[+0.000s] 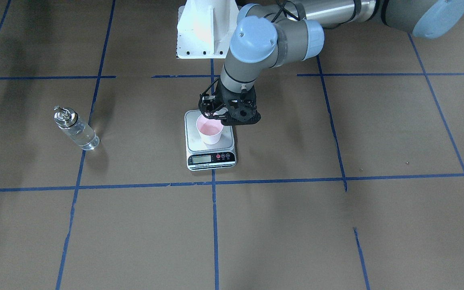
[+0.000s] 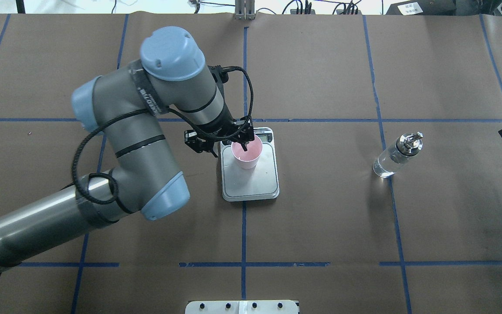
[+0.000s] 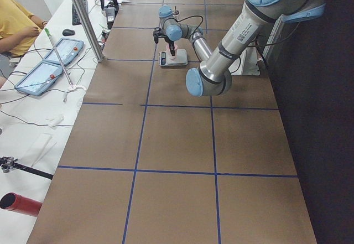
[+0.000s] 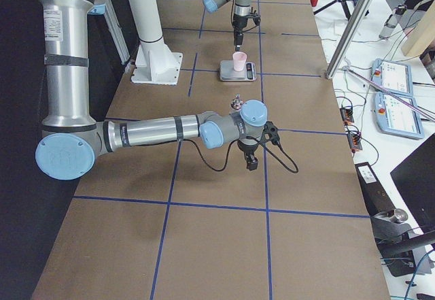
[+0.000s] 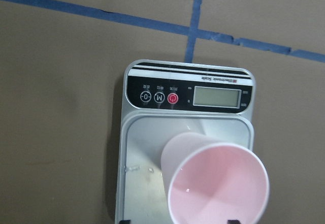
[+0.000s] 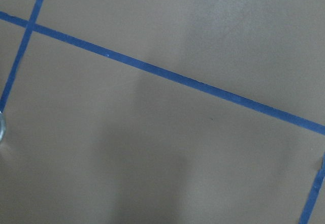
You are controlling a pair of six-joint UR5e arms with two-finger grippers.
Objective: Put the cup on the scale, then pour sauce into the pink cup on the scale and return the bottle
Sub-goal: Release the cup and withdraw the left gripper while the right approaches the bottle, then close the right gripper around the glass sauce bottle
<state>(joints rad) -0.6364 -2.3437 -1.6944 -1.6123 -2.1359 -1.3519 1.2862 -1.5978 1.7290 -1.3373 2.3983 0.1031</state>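
Observation:
The pale pink cup [image 1: 210,129] stands upright on the silver platform of the scale [image 1: 193,141], toward its display end; the display strip faces away from the robot. In the overhead view my left gripper [image 2: 238,146] hangs over the cup [image 2: 246,156] with one finger inside the rim and one outside. In the left wrist view the two tips stand wide apart at the bottom edge, so it is open around the cup's wall [image 5: 218,188]. The glass bottle [image 2: 397,156] with its silver cap stands on the table far to the scale's right. My right gripper [image 4: 250,164] hovers near the bottle; its jaws are open.
Blue tape lines divide the brown paper table. The white arm mount [image 1: 201,32] stands behind the scale. A metal post [image 4: 353,21] and operator tablets [image 4: 394,75] are along the far table edge.

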